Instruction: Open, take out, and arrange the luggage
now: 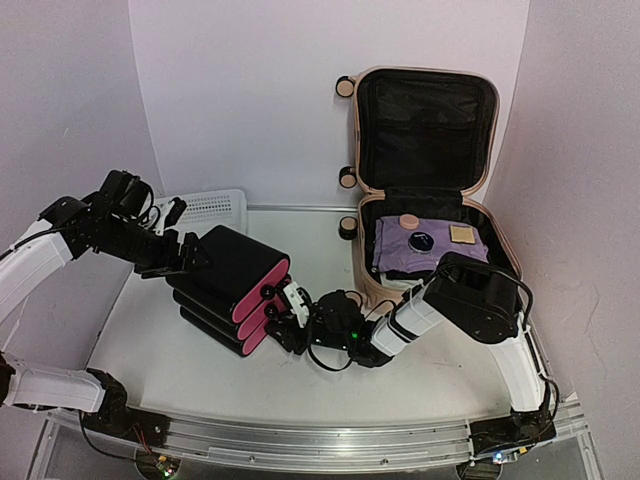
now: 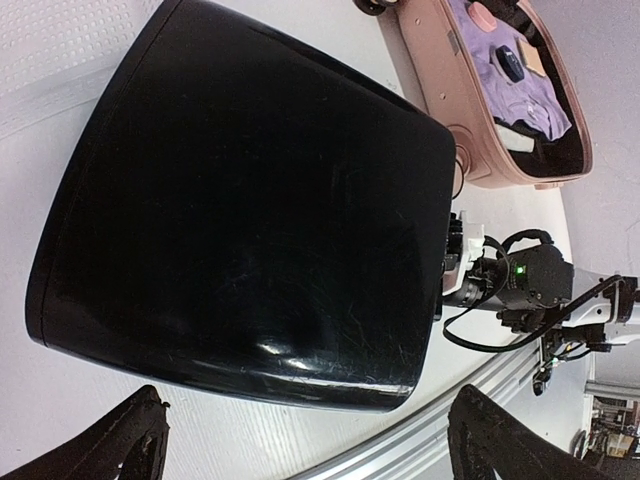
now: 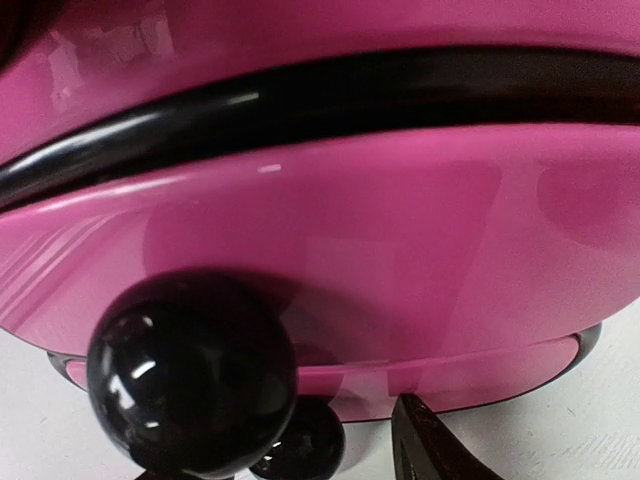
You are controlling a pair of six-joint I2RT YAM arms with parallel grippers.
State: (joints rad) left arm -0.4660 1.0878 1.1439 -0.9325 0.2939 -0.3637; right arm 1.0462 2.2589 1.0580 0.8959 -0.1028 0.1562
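Left wrist: left hand (image 2: 305, 425) spread behind drawer box (image 2: 250, 200); right hand (image 1: 288, 308) at knob (image 3: 190, 375), state unclear

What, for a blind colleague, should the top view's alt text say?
A black drawer box with three pink fronts sits between the open left gripper, at its back, and the right gripper, at its knobs. To the right, an open beige-pink suitcase holds purple cloth.

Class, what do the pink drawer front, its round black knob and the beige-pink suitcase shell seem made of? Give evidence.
Pink drawer front: glossy plastic, probably; sharp reflections.
Round black knob: polished plastic or glass; bright highlights.
Beige-pink suitcase shell: likely hard plastic; smooth rounded corners.
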